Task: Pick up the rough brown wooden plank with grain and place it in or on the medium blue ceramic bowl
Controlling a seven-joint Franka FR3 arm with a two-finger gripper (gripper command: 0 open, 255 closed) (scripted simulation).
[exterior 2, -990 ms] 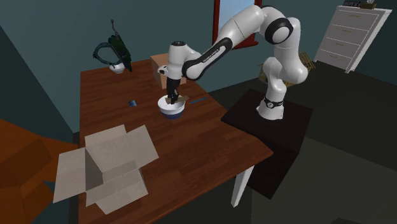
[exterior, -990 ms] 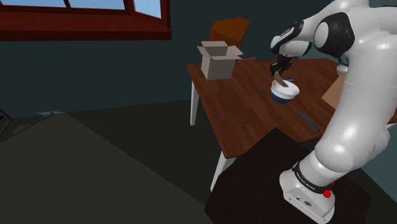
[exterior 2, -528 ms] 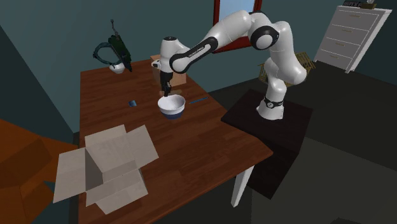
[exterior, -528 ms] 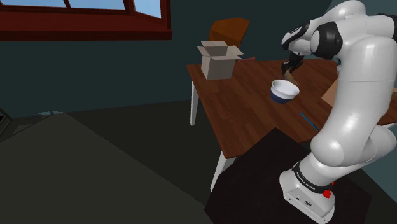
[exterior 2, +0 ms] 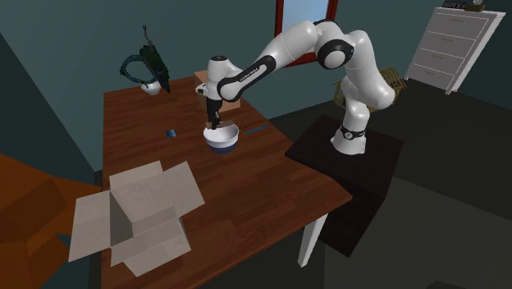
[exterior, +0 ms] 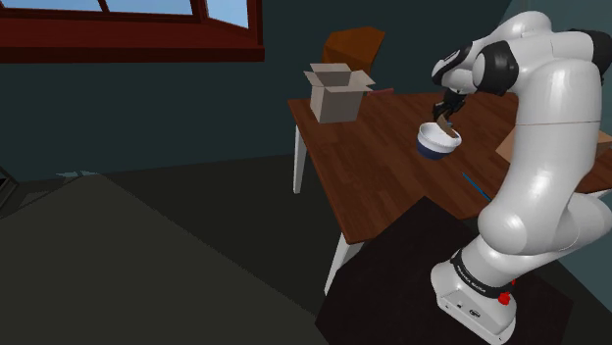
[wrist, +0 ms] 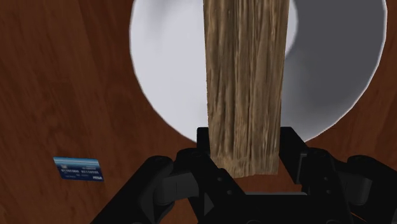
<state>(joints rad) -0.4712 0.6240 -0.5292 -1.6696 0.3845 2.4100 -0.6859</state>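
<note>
Wooden table, plank clasped in tool

Plank over the bowl on the table
We see it roughly flat in the gripper, reaching out across the top of the bowl; a card lies nearby, apart from it.

You lose the far end of the wooden plank past the wrist view's edge, and it covers the middle of the bowl, whose far rim is cut off too. The print on the small blue card is too small to read. In both outer views the wooden plank and bowl are so small that their contact seems impossible to judge.
</note>
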